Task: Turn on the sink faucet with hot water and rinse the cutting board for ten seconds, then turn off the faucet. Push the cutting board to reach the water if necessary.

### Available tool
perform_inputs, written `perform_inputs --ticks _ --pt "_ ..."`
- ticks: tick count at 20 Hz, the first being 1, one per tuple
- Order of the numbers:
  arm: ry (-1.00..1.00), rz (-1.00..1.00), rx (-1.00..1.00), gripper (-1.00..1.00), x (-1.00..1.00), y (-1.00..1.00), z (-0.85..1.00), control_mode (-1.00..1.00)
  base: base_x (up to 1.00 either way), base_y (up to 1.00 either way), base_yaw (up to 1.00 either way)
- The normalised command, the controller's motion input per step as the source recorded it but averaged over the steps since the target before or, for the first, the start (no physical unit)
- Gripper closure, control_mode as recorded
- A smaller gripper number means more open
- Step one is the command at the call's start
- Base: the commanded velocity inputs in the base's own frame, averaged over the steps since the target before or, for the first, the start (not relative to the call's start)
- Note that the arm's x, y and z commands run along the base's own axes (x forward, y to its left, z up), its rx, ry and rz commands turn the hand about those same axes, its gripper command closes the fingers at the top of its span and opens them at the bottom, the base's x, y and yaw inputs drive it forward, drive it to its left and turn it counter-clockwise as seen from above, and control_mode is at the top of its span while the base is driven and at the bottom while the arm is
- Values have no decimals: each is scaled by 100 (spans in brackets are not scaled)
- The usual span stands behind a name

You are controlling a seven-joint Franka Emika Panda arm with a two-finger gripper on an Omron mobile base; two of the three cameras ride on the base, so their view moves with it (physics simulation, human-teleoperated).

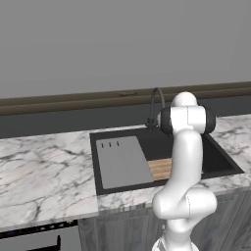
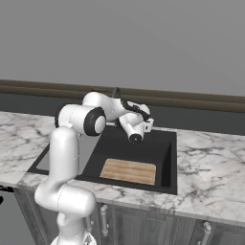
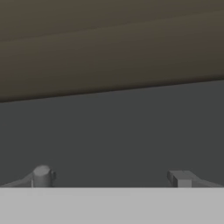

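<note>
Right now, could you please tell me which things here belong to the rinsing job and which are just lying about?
Belong to the job:
sink faucet
sink
cutting board
gripper, near the faucet

Just lying about:
grey slotted slab in the sink's left side
marble counter

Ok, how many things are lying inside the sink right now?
2: the wooden cutting board at the sink's front, and a grey slab on its left side. The arm may hide more.
</note>
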Motion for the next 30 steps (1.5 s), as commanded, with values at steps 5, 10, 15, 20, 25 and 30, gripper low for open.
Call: perform_inputs --ticks 5,10,15,20,25,30 --pt "0 0 0 -100 -2 -36 0 -100 0 0 0" --pt "0 0 1 -100 -15 -40 0 -100 0 0 0" --pt "0 0 2 -100 -25 -42 0 -100 0 0 0" --pt "0 0 3 -100 -26 -42 0 -100 0 0 0" --pt "0 0 3 -100 -30 -41 0 -100 0 0 0" --pt "0 0 3 -100 -34 -39 0 -100 0 0 0"
